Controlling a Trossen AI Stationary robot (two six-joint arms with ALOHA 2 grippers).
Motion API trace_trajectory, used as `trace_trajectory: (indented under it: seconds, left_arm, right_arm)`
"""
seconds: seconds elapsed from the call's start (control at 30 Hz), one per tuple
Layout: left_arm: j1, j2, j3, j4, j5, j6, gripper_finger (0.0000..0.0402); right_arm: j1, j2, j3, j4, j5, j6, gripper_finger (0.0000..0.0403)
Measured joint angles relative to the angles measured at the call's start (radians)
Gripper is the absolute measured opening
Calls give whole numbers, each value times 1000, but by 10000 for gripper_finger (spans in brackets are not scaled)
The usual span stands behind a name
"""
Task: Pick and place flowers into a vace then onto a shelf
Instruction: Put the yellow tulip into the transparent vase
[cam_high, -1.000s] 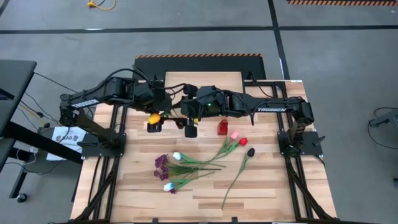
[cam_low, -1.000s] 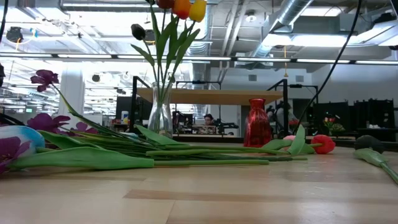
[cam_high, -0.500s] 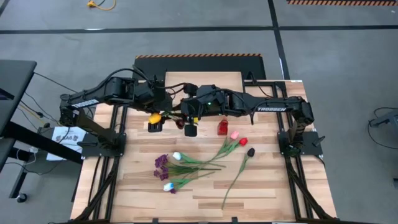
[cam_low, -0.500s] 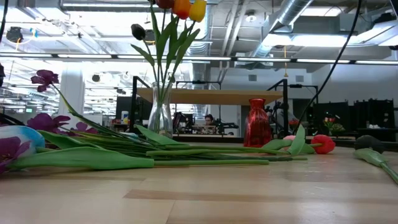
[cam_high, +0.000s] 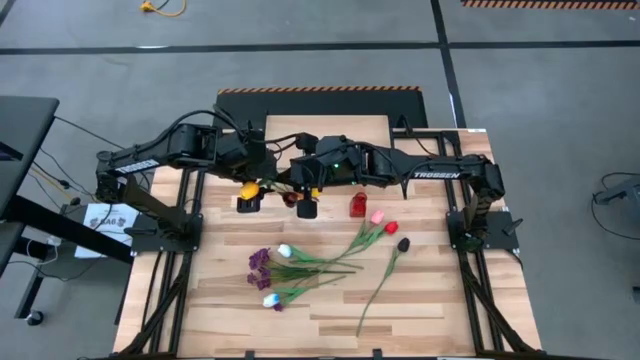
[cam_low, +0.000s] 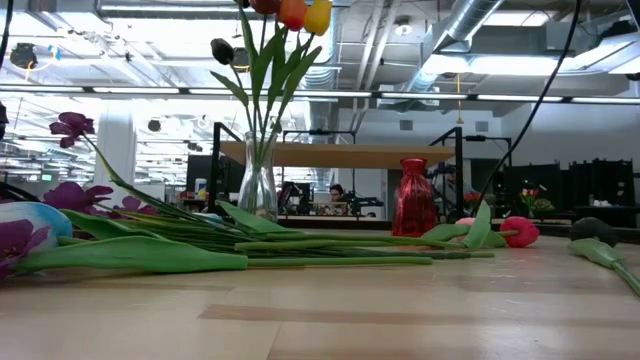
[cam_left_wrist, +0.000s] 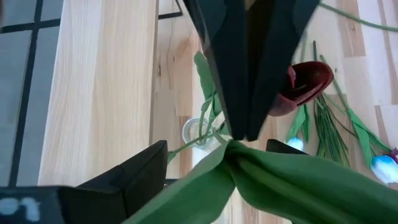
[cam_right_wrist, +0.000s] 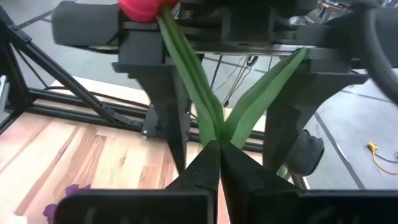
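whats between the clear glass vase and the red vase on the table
In the low view the plank tabletop between the clear glass vase and the ribbed red vase is bare; only the room shows behind that gap.

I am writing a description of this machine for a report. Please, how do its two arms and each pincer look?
Both arms are dark, nearly black, built of jointed segments with black cables looped along them. The right arm carries white lettering on its side. The left arm has a small white mark. Each pincer has two flat, dark, tapering fingers.
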Motion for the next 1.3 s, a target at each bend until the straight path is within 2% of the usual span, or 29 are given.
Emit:
trace_trajectory:
  seconds: [0.23, 0.57, 0.73, 0.93, 1.3]
  left_arm:
    - [0, 0, 0, -1, 0, -6, 261]
    - [0, 0, 0, 0, 1, -6, 261]
    - [-2, 0, 0, 9, 31, 9, 261]
    - [-3, -1, 0, 21, 56, 30, 261]
    - [-4, -2, 0, 20, 59, 34, 261]
  right_arm:
    - [12, 0, 0, -37, 2, 0, 36]
    - [21, 0, 0, 3, 0, -1, 145]
    - [16, -2, 0, 4, -4, -1, 177]
    - [15, -2, 0, 34, -47, -14, 176]
    - [14, -2, 0, 53, -98, -36, 133]
